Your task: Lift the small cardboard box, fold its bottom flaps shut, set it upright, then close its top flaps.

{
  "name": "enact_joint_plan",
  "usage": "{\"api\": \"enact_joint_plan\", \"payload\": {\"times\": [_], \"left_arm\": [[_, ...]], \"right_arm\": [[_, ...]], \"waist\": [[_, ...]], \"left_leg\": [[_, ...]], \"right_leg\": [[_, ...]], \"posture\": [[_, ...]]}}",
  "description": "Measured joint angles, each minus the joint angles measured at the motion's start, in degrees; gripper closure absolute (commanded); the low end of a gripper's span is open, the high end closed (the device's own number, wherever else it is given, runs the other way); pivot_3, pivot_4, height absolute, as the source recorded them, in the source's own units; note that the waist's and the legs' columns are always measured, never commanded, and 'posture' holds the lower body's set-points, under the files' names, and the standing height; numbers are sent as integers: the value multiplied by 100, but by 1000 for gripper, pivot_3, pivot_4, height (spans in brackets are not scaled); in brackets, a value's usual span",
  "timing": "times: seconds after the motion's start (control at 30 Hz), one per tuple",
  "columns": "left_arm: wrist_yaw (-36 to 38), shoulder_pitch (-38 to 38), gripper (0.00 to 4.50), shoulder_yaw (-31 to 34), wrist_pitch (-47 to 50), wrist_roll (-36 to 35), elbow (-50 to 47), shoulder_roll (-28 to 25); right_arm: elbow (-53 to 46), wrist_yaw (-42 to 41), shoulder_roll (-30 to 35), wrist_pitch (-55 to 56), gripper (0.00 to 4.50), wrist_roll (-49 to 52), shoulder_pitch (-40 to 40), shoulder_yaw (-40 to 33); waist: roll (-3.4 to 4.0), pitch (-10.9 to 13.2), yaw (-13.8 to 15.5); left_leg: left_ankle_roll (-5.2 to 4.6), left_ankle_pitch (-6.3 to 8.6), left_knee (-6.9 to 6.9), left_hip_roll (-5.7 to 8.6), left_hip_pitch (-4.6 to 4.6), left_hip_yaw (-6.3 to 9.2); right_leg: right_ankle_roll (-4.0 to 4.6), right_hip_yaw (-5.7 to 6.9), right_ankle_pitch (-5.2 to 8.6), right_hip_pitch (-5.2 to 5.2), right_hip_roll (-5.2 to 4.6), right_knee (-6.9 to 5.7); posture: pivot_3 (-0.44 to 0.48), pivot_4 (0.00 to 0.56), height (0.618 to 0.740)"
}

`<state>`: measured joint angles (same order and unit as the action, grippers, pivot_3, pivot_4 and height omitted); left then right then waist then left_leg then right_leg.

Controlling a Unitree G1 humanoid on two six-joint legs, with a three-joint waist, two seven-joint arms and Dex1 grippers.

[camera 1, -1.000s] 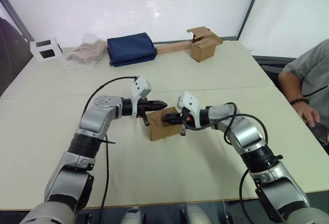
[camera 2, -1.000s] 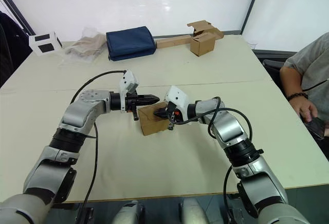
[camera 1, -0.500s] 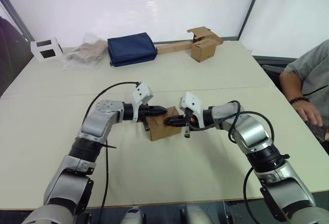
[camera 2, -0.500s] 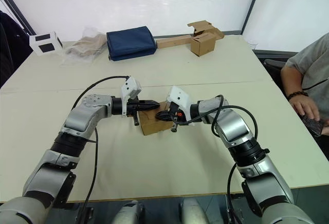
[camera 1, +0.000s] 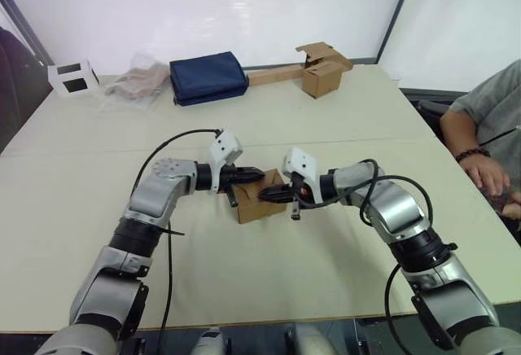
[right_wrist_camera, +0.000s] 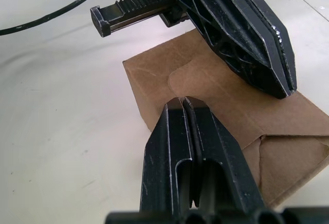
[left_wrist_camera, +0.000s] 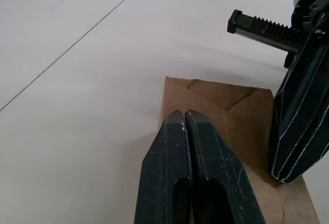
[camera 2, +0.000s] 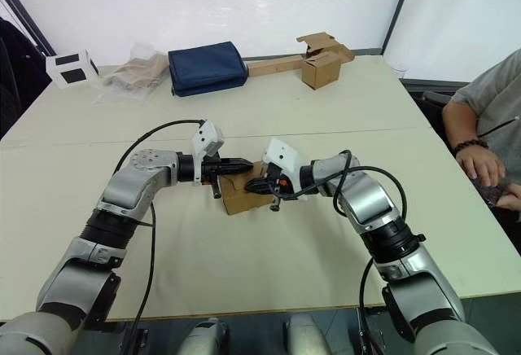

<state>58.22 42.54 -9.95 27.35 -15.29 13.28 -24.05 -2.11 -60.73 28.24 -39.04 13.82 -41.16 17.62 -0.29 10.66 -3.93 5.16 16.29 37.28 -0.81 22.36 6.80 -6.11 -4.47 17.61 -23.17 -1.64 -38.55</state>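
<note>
At the far left of the pale bench (camera 1: 73, 208) sits a small white cube with dark openings (camera 1: 72, 77). Next to it lies a crumpled clear bag (camera 1: 134, 82), and then a dark blue folded bag (camera 1: 207, 77). Nearer the front, the left gripper (camera 1: 259, 174) reaches in from the left, and its jaws are pressed together with nothing between them. Its tip rests over the top of the small cardboard box (camera 1: 259, 199), which sits on the bench in the middle, between the two arms. The flaps on top of the box (right_wrist_camera: 247, 116) lie folded flat. The right gripper (camera 1: 264, 195) comes in from the right, its jaws pressed together too, with the tip on the flat top of the box. Far back on the bench stands another brown box (camera 1: 323, 73) joined to a long cardboard strip (camera 1: 273, 76). At the right edge, a person's hand (camera 1: 491, 179) rests near the bench.
</note>
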Motion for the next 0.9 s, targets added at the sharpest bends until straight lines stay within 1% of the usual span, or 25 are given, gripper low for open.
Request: {"api": "enact_joint_plan", "payload": {"times": [0.2,0.5,0.73,0.9], "left_arm": [[-85,-25,4437,4,67,-24,-69,3],[-123,-161,4437,139,145,-158,-241,-5],[-19,-262,4437,98,103,-133,-438,-183],[29,-410,4437,-66,-239,136,-498,-336]], "right_arm": [[163,-33,-30,-100,4500,-10,-119,17],[704,237,-268,403,4500,-297,-239,76],[700,193,-268,429,4500,-299,-227,78],[316,67,-113,70,4500,15,-85,-156]], "waist": [[0,0,-1],[0,0,4],[0,0,0],[0,0,15]], "left_leg": [[0,0,0,0,0,0],[0,0,1,0,-1,0],[0,0,0,0,-1,0],[0,0,0,0,-1,0]], "right_leg": [[0,0,0,0,0,0],[0,-1,0,0,-1,0],[0,-1,0,0,-1,-1],[0,0,0,2,-2,1]], "posture": [[0,150,740],[0,150,740],[0,150,740],[0,150,740]]}}
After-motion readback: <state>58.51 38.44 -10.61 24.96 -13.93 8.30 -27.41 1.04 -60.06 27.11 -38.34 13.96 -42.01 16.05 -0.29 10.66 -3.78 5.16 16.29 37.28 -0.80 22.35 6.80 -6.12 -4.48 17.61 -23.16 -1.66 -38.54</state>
